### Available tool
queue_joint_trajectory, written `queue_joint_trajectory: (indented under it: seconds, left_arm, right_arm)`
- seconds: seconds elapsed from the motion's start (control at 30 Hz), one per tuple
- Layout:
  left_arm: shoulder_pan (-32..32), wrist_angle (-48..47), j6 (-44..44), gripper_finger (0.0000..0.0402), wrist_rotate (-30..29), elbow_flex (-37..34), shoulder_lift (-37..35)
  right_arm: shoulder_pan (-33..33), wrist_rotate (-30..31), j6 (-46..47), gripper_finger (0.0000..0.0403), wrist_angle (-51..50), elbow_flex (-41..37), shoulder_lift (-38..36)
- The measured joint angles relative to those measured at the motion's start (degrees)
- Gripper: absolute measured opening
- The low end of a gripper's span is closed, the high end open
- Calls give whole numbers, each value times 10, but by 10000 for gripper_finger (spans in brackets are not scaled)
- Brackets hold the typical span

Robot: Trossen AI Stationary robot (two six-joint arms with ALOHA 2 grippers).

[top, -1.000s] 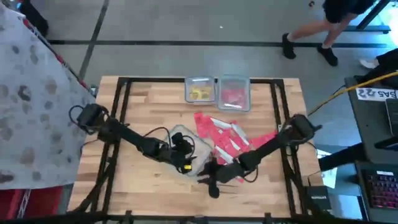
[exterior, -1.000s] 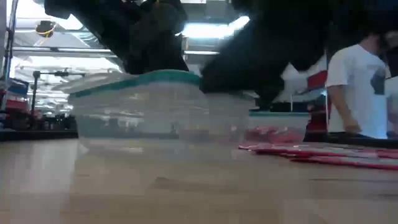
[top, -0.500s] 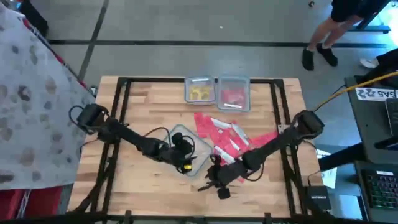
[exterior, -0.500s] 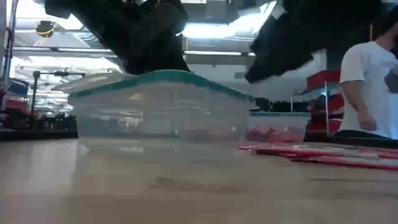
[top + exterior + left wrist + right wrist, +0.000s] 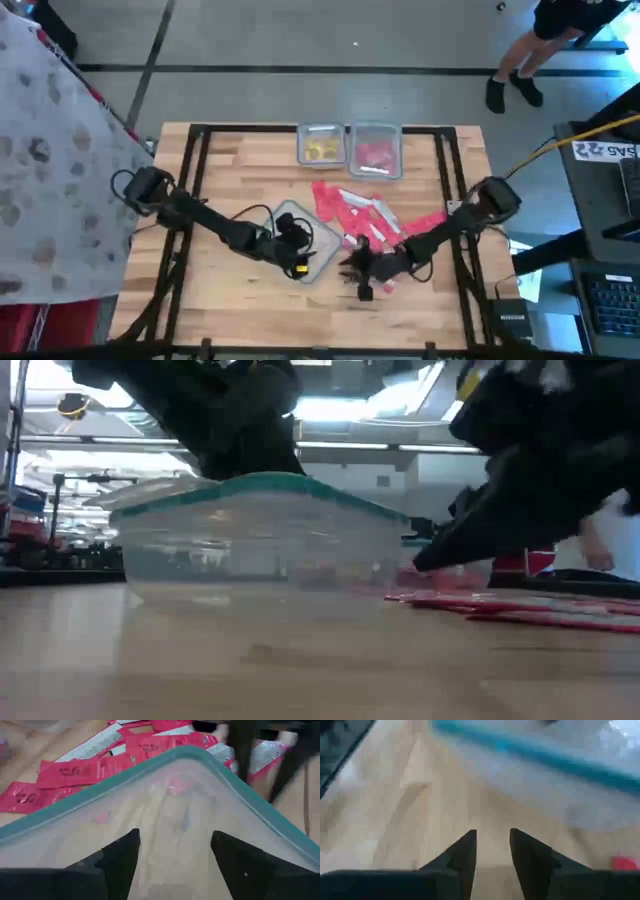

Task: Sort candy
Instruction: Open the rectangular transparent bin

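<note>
Your flat, glossy red candy packets (image 5: 368, 215) lie fanned on the pale wood-grain table (image 5: 235, 165), beside a clear, teal-rimmed tub (image 5: 303, 238) with rounded corners. Your left gripper (image 5: 172, 857) hangs over that tub, fingers spread wide and empty. Your right gripper (image 5: 362, 270) sits low at the pile's near edge, fingers (image 5: 465, 852) slightly parted over bare wood, pinching nothing. Two small tubs (image 5: 348, 147) at the far edge hold yellow and red pieces; the planks between are bare.

From table centre, my left gripper (image 5: 296, 247) is at eight o'clock over the near tub (image 5: 322, 228), candy (image 5: 350, 212) at three.
</note>
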Motion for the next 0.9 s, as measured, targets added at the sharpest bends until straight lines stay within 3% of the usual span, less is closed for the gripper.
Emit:
queue_joint_trajectory:
  seconds: [0.1, 0.3, 0.67, 0.9]
  left_arm:
    - [0, 0, 11, 238, 9, 0, 0]
    - [0, 3, 12, 238, 9, 0, 11]
    - [-1, 23, 10, 238, 2, 2, 42]
    - [0, 25, 14, 238, 6, 2, 43]
  right_arm:
    - [-21, -12, 0, 105, 64, -27, 0]
    - [-48, -65, -3, 105, 76, -24, 5]
    - [-45, -85, -20, 105, 195, -16, 75]
    - [-26, -114, -21, 105, 199, -3, 76]
